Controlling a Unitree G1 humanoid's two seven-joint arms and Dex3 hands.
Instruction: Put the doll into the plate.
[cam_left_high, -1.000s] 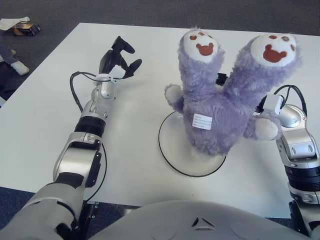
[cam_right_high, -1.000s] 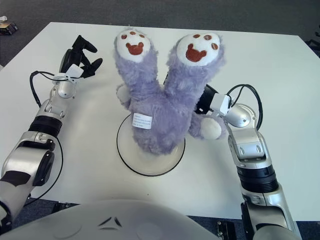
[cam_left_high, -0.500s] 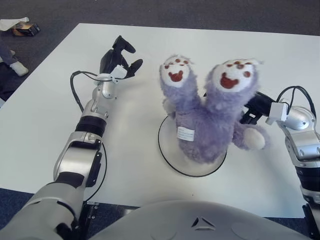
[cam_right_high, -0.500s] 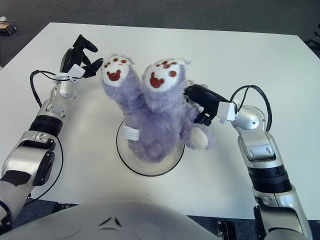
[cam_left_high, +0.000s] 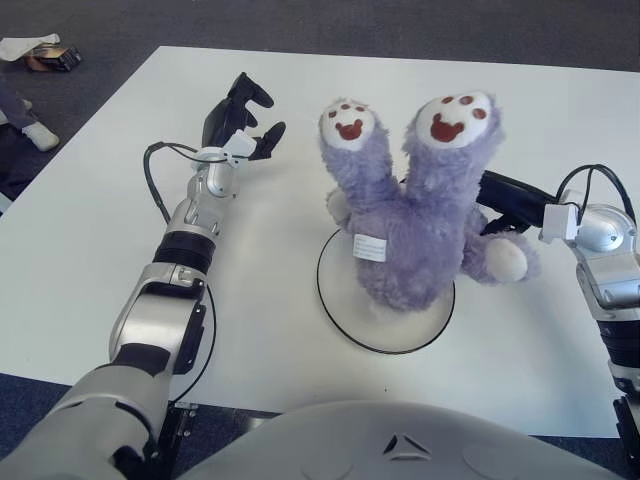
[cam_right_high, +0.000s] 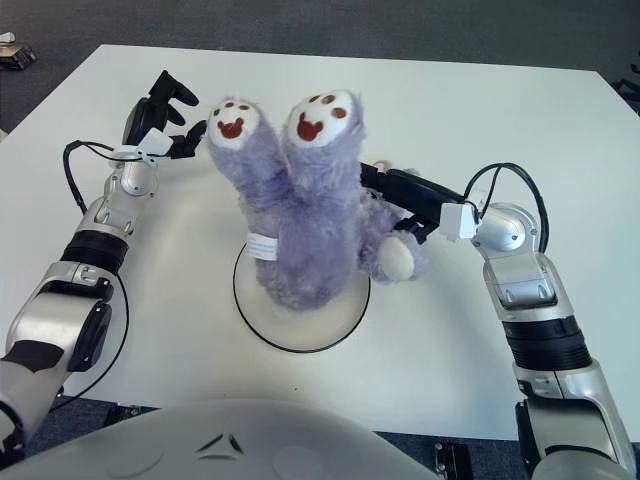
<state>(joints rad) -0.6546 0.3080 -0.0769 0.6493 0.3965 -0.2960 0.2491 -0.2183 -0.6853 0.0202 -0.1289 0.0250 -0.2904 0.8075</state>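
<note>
Left eye view: right hand (cam_left_high: 507, 200) fingers released beside doll (cam_left_high: 410, 225) on plate (cam_left_high: 385, 325).

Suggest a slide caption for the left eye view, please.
Purple doll stands feet-up on the plate, right hand at its side, left hand open, apart.

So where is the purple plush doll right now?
The purple plush doll stands feet-up on the white plate at table centre, the right hand against its right side.
</note>
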